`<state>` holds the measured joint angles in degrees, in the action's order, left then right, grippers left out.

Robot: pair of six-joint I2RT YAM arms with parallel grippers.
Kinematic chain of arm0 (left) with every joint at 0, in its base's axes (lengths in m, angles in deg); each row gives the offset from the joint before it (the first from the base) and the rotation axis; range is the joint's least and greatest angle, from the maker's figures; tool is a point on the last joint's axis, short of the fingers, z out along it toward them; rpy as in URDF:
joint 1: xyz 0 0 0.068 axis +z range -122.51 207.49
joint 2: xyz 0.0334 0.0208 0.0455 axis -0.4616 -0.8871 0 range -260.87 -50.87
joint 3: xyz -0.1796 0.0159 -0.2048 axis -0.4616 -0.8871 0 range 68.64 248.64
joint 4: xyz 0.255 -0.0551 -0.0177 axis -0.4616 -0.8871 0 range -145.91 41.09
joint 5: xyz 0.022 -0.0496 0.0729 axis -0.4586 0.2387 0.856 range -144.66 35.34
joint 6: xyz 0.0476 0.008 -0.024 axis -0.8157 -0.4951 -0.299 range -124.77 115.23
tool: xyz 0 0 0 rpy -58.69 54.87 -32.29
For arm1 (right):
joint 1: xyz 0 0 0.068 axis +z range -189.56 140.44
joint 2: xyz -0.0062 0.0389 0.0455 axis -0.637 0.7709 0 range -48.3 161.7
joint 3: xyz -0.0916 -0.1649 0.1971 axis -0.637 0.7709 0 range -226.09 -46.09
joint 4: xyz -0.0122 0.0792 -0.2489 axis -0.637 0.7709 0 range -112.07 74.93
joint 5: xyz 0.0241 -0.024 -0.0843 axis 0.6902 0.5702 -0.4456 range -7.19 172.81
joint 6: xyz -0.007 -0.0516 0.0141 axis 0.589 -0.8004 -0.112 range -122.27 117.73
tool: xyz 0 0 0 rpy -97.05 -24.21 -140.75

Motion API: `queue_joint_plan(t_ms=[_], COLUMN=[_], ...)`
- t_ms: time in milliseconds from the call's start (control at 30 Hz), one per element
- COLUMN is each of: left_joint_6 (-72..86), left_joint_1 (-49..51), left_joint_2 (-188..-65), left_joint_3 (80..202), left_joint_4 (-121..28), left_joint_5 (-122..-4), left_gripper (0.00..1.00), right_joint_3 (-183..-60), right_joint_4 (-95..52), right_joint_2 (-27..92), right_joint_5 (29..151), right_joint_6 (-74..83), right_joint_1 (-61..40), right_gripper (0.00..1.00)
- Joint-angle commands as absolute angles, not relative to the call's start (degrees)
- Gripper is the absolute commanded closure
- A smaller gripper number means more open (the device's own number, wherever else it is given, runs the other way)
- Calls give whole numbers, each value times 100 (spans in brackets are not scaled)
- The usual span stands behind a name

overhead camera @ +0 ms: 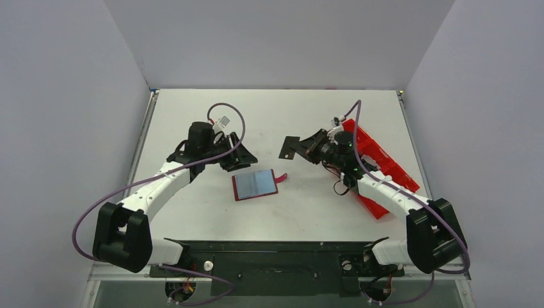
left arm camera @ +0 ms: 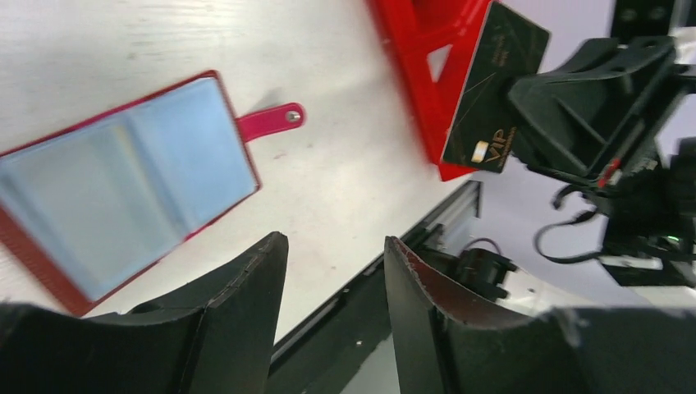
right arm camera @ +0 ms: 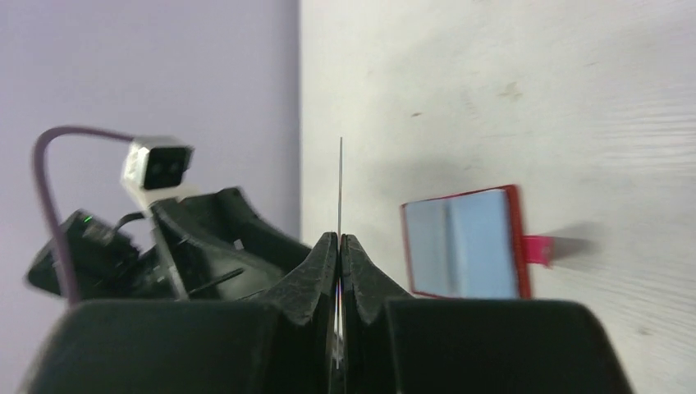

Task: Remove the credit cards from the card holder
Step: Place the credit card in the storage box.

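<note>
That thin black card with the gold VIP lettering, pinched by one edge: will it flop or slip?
Probably stiff: the thin black card with gold lettering juts straight from the shut right hand without sagging, a straight line edge-on. Likely light, being so thin. Its smooth-looking face may slip, so an edge pinch could let it pivot.

Items counted from where I work: one card holder (left arm camera: 123, 180), showing two pale blue pockets (left arm camera: 189, 148); one dark credit card (left arm camera: 492, 82); one red tray (left arm camera: 414, 107); two claws of mine, left claw (left arm camera: 335, 263) and right claw (right arm camera: 339, 246).
</note>
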<state>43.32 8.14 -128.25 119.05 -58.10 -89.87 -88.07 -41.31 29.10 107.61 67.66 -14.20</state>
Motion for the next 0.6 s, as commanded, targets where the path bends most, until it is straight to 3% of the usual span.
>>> queue_joint_plan(t_ms=[0,233,567], left_joint_6=[3225,2881,2849], left_joint_1=[833,833,833], left_joint_2=[-12595,-12485,-12410], left_joint_3=[12397,12539,12405], left_joint_4=[-7339,-7797,-7789], left_joint_5=[-7992,-7757,-7816], left_gripper=[55,55,55], right_joint_3=[-8853,-9004,-9078], right_joint_4=[-2727,-1597,-1847], right_joint_2=[2438,2214,2748], right_joint_5=[9449,8369,7782], right_joint_6=[5959,5603,5533], right_joint_1=[-1657,-2270,-3294], right_gripper=[100,100,100])
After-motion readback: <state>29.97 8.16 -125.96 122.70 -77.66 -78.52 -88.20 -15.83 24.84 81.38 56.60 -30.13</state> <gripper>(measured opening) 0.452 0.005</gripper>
